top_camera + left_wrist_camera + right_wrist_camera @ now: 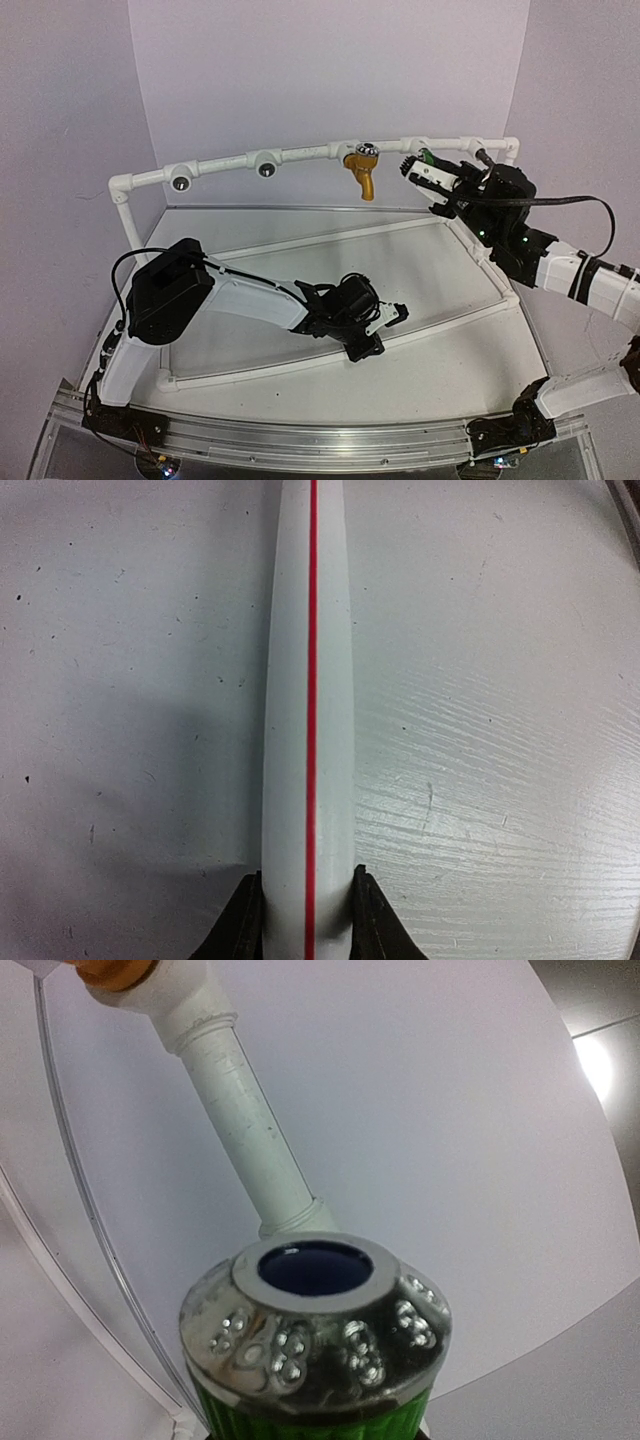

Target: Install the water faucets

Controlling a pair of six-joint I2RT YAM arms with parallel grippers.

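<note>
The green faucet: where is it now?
The green faucet is at the back right in the top view, held by the right gripper at the white pipe frame, right of the mustard-yellow faucet.

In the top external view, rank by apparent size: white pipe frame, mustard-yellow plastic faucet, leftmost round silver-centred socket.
Largest: white pipe frame.
Then: mustard-yellow plastic faucet.
Smallest: leftmost round silver-centred socket.
None look alike.

Soft, even light. Lamp glare [598, 1068] burns upper right of the right wrist view; the green faucet [310, 1422] has a glittering cap. The white pipe [290, 730] casts a dim shadow lower left.
</note>
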